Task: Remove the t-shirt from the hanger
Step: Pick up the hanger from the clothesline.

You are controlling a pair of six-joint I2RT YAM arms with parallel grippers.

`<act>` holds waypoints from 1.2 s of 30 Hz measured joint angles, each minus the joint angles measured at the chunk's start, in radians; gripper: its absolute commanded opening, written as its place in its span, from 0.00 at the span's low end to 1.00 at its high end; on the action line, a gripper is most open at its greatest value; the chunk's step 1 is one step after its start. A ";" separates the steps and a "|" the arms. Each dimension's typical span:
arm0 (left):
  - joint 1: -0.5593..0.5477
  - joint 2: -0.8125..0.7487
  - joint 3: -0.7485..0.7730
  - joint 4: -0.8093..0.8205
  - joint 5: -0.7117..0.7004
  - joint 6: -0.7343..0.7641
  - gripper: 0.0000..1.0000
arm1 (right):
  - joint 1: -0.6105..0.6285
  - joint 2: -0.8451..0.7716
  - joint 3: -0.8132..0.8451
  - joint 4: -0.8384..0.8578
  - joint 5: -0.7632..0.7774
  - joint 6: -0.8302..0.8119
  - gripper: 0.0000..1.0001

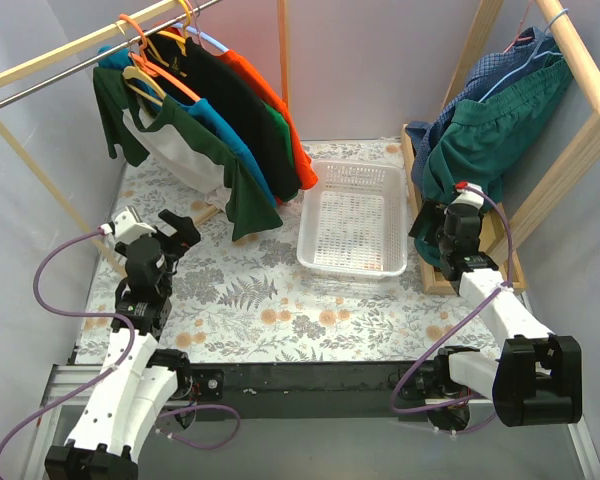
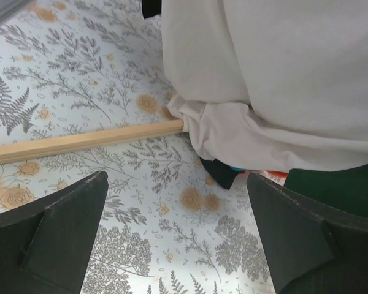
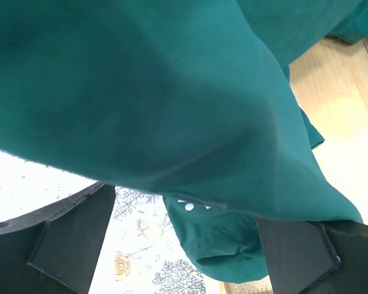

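Note:
Several t-shirts hang on hangers (image 1: 145, 60) from the rail at the back left. Nearest to me is a white and dark green t-shirt (image 1: 185, 150); behind it hang blue, black, green and orange ones. My left gripper (image 1: 180, 230) stands open just below and in front of this shirt. In the left wrist view its white hem (image 2: 264, 79) hangs ahead of the left gripper (image 2: 178, 245), apart from both fingers. My right gripper (image 1: 427, 225) is open at the right rack, and green cloth (image 3: 172, 92) drapes over the right gripper (image 3: 184, 245) without being pinched.
A white slotted basket (image 1: 352, 262) sits mid-table. The left rack's wooden foot rail (image 2: 80, 142) lies on the floral tablecloth under the shirts. The right wooden rack (image 1: 580, 60) carries blue and green garments (image 1: 490, 120), and its base board (image 3: 343, 98) lies beside my right gripper.

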 measured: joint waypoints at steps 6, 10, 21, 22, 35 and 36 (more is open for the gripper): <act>0.001 -0.062 0.003 0.038 0.002 0.121 0.98 | -0.001 0.014 0.037 -0.016 -0.080 -0.011 0.98; 0.000 -0.071 0.027 0.085 0.026 0.305 0.98 | 0.000 0.066 0.101 -0.055 -0.121 0.016 0.98; 0.000 0.100 0.334 -0.085 0.158 0.319 0.98 | 0.000 0.082 0.165 -0.194 -0.169 0.031 0.98; 0.000 0.104 0.368 -0.108 0.174 0.308 0.98 | 0.000 0.073 0.166 -0.204 -0.180 0.028 0.98; 0.000 0.103 0.693 -0.175 0.158 0.121 0.82 | 0.150 0.034 0.336 -0.251 -0.323 -0.050 0.89; 0.000 0.130 0.725 -0.175 0.144 0.108 0.80 | 0.193 0.041 0.360 -0.265 -0.311 -0.071 0.89</act>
